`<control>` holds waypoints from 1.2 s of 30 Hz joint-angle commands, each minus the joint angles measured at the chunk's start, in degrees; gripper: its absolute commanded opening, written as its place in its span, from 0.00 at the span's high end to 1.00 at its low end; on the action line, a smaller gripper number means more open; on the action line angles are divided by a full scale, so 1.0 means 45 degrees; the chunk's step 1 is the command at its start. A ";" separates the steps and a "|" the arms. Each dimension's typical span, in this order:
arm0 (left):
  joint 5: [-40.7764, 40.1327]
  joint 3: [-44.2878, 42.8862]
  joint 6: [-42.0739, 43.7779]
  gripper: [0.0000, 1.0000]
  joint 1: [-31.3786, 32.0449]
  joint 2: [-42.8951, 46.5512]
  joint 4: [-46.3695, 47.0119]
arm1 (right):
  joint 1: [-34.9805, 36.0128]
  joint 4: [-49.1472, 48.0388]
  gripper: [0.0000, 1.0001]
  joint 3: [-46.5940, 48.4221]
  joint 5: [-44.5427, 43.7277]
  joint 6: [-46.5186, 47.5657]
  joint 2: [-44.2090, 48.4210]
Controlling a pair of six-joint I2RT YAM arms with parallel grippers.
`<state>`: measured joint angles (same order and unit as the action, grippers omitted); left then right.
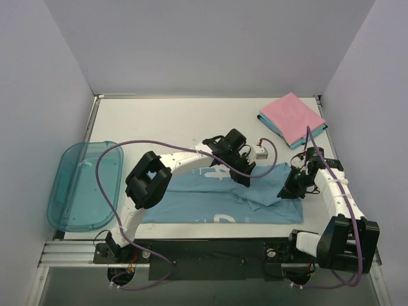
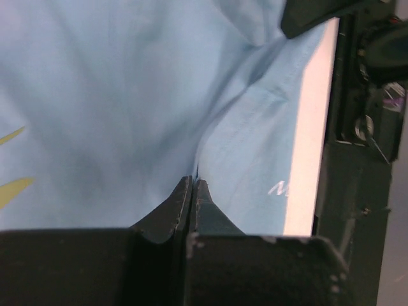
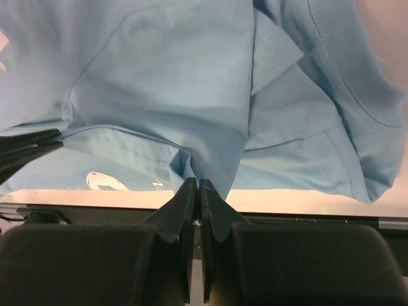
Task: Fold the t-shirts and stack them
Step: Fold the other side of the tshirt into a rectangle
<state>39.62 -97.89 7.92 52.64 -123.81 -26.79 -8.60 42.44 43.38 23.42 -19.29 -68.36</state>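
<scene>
The left pincer (image 2: 193, 186) has its jaws pressed together on a raised crease of the light blue t-shirt (image 1: 197, 201). The cloth pulls into a ridge that runs straight to the tips. The right pincer (image 3: 195, 186) is likewise clamped on the shirt, its tips biting a puckered bit of hem just above the near edge of the table (image 1: 178, 121). The step in hand looks like the start of a fold on this shirt, with both grips taken and the gripped cloth already lifted. The shirt lies spread along the near side of the table, mostly flat at its left end and rumpled at its right. The left pincer sits short of its far edge, right of the middle, and the right pincer at the right end, where the collar and a sleeve bunch up. The next move probably calls for both arms to move together and carry the gripped edge across evenly, so the cloth neither drags nor twists. The finished pile waits at the far right corner, a pink tee (image 1: 292, 115) on a teal tee (image 1: 285, 139), well apart from the shirt. A translucent bin (image 1: 83, 185) lies at the left.
</scene>
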 commanded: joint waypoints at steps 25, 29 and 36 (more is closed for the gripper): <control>-0.3606 -0.0298 -0.2425 1.00 -0.1210 -0.0866 0.2164 | -0.0003 -0.4859 1.00 0.2372 -0.0908 0.0282 -0.4731; -0.3240 -0.0298 -0.2113 1.00 -0.1249 -0.0905 0.2144 | 0.0017 -0.4841 0.96 0.2724 -0.0908 0.0302 -0.5121; -0.1439 -0.0805 -0.1819 0.39 -0.1405 -0.0847 0.1424 | 0.0601 -0.3905 0.60 0.3797 -0.1102 0.0342 -0.4674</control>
<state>28.95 -99.02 -1.17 47.09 -127.63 -19.51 -7.88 21.19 56.27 19.38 -18.26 -91.59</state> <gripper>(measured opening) 0.588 0.372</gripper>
